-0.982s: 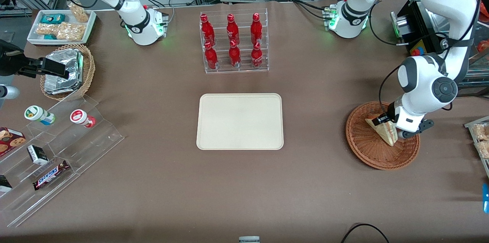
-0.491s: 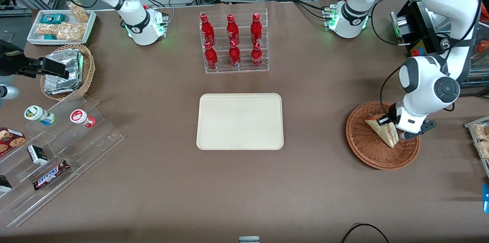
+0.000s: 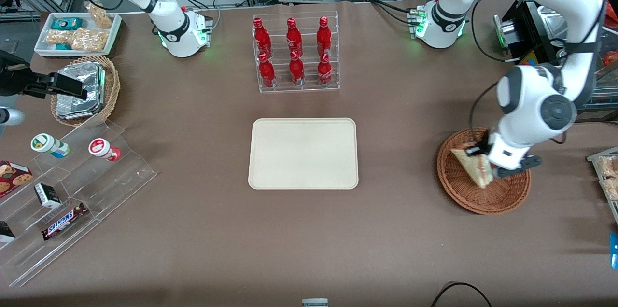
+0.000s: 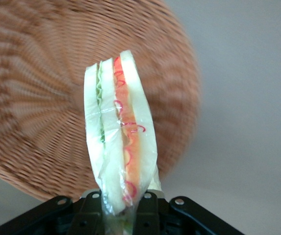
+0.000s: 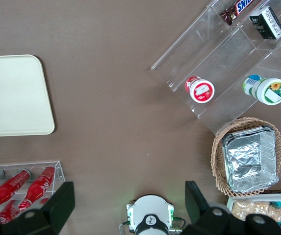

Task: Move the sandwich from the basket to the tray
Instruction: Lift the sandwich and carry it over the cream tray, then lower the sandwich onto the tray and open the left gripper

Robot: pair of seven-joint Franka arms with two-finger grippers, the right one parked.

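- Gripper clamped on the sandwich, held wedge-down above the basket; wrist view confirms fingers pinching its broad upper edge.
- Advice: clear the rim before travelling toward the tray; keep grip firm, the wrapper looks slippery.
- Against the earlier frame: sandwich sits higher and has shifted slightly toward the tray.

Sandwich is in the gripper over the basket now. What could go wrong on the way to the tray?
1. The gripper pinches only the broad upper edge of the sandwich, so the wedge may swing or slip out during the carry.
2. Its plastic wrap looks slick, and squeezing could deform the bread layers.
3. The sandwich hangs just above the basket; moving sideways toward the tray before lifting higher might catch the wicker rim.
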